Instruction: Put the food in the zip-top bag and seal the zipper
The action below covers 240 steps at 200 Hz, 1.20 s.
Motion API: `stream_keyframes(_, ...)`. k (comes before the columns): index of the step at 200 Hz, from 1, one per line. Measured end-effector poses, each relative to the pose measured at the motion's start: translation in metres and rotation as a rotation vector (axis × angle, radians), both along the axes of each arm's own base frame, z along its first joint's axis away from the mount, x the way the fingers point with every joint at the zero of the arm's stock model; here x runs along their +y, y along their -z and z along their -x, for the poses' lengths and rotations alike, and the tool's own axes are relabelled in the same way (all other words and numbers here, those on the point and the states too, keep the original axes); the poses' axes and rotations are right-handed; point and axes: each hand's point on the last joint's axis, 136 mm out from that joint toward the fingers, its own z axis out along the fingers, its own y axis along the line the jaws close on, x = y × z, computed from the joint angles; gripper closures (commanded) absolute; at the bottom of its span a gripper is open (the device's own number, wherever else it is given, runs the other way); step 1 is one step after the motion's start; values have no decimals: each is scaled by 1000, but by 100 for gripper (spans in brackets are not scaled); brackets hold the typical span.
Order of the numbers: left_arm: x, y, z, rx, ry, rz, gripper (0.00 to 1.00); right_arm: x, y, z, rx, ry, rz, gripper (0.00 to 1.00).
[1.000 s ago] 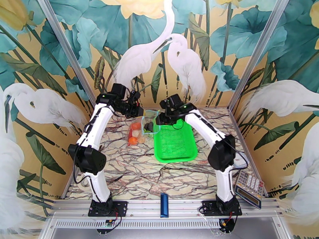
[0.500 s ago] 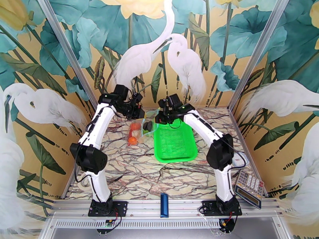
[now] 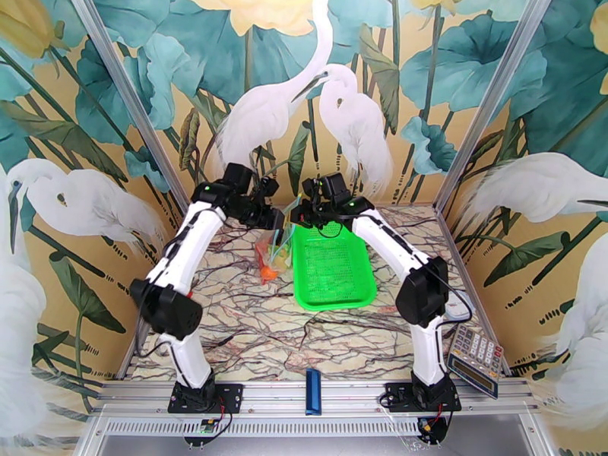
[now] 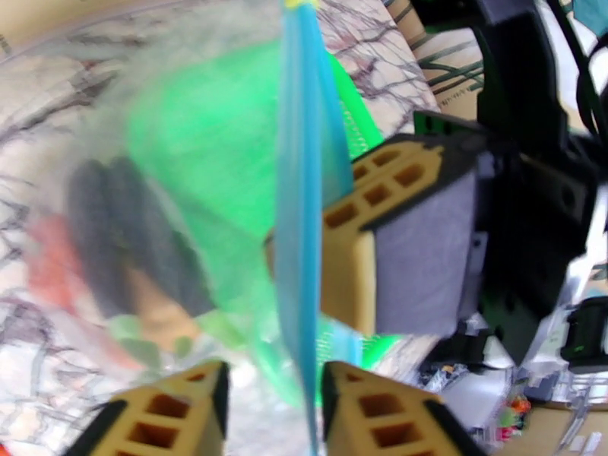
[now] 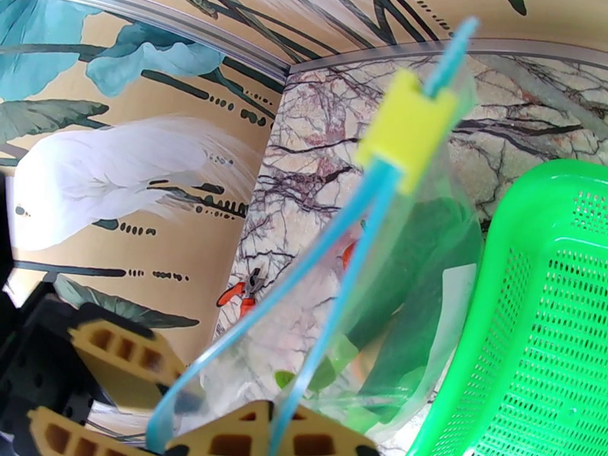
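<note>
The clear zip-top bag (image 3: pixel 273 248) hangs above the table, left of the basket, with orange and red food (image 3: pixel 267 272) bunched at its bottom. Through its film I see the dark eggplant (image 4: pixel 129 222) and a red piece (image 4: pixel 53 252). My right gripper (image 3: pixel 295 218) (image 5: pixel 277 431) is shut on the light-blue zipper (image 5: pixel 342 245) (image 4: pixel 298 184), which runs taut up to a yellow slider (image 5: pixel 406 123). Below the slider the mouth splits in two. My left gripper (image 3: pixel 275 220) (image 4: pixel 275 374) stands slightly open, and the strip passes between its fingers against the right one.
The bright green mesh basket (image 3: pixel 334 304) (image 5: pixel 547 313) lies just right of the bag, with nothing in it. A dark-blue bar (image 3: pixel 312 391) rests at the near edge between the arm bases. A calculator (image 3: pixel 475 359) sits at the near right. Painted walls close in behind the grippers.
The two grippers have moved closer together. The bag, held spread open between them before, now hangs narrow with the food gathered low.
</note>
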Motion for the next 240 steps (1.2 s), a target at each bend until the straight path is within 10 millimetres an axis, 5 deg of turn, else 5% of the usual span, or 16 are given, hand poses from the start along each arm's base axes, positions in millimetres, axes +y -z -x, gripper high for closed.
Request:
stream_keyframes(55,29,-53,37,-342,-62,-125,54,0,-6,0,-5,0,-3,100)
stream_keyframes(113,8,-23,71,-347,22,-243,51,3,-19,0,-23,-5,-14,99)
stream_keyframes(175,26,-12,66,-352,-56,-369,50,4,-14,-1,-13,-6,-7,99)
stream_keyframes(240,24,4,77,-280,-27,-354,50,5,-10,-2,-2,-10,5,99)
